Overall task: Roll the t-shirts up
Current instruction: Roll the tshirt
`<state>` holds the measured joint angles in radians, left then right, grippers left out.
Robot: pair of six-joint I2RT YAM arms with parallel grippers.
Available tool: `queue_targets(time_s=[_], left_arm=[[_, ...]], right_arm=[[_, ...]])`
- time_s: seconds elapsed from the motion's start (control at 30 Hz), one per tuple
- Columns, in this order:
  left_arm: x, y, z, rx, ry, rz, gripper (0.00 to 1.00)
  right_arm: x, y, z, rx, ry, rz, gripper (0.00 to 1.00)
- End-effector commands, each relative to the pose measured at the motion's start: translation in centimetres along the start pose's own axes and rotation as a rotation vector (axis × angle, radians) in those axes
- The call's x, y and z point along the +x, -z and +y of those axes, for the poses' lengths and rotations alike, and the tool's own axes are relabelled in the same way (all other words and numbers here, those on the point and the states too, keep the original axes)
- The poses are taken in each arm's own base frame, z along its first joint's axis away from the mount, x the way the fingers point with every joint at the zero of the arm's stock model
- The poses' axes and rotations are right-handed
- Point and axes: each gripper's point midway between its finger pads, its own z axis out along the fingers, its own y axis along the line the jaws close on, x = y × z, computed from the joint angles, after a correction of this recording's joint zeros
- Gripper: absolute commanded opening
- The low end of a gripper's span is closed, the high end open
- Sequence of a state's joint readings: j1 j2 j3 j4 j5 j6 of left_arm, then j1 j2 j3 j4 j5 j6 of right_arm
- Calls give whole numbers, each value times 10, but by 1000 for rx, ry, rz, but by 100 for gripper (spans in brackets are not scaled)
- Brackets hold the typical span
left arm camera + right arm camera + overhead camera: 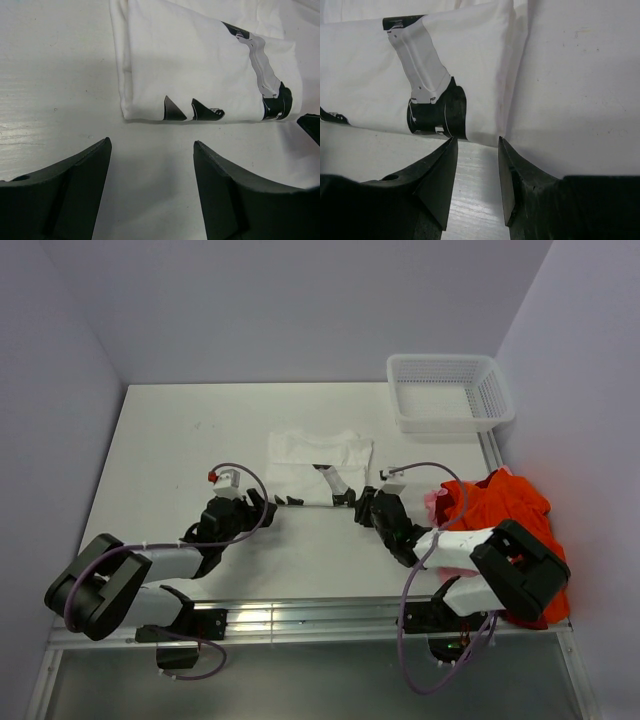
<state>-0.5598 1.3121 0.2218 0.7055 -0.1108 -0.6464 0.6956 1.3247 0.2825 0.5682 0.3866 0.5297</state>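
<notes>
- White t-shirt (320, 465), folded flat, lies at mid-table (180, 430) in the top view. The left gripper (270, 502) points at its near left corner and the right gripper (356, 498) at its near right corner. The orange-red t-shirts (515, 505) lie heaped at the right edge beside the right arm. A white mesh basket (497, 395) stands at the far right corner.
- Left wrist view: the left gripper (151, 143) has its jaws wide apart with only bare table between them, just short of the white t-shirt's (200, 60) folded near edge. The black print (272, 92) runs toward that edge on the right.
- Right wrist view: the right gripper (477, 139) has its jaws apart by a narrower gap and holds nothing. Its tips are at the near hem of the white t-shirt (365, 75), close to the black print (432, 102).
</notes>
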Motion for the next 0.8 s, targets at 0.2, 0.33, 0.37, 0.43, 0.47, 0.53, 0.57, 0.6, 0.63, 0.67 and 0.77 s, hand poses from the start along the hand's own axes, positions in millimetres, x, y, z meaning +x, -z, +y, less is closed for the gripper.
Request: queue_targets(time_s=[0.2,0.33,0.37,0.43,0.47,0.53,0.57,0.6,0.63,0.67,0.77], left_arm=[[-11,-4,-8,29,-17,-43,72],[-10,-5,-7,31,-13,-35,70],[-11,-5,-7,31,-11,-35,70],[-11,-5,-6,36,-7,-37,70],[-11,-5,-5,35,-5,-36,70],[-11,-5,-5,36,-1,-35,70],[-10,-5,-4,36,-1,-31,70],[-11,-6,-4,36,0,-31,69],[-11,-6,-5,41,1,-30,69],[-11,-6,-3,38,2,-30,68],[-12,-7,-4,44,3,-27,66]], right_arm=[[-12,-15,7,46,12,-22,45],[-10,-17,4,67,9,-13,47],[-11,-17,3,73,8,-17,48],[-10,-17,3,77,-1,-18,48],[-12,-17,0,91,-2,-24,48],[-11,-19,1,95,-3,-17,48],[-10,-20,1,97,2,-15,48],[-8,-21,0,98,6,-7,48],[-7,-22,2,92,6,-8,48],[-5,-23,1,93,11,-4,47],[-3,-24,2,84,9,-1,45]])
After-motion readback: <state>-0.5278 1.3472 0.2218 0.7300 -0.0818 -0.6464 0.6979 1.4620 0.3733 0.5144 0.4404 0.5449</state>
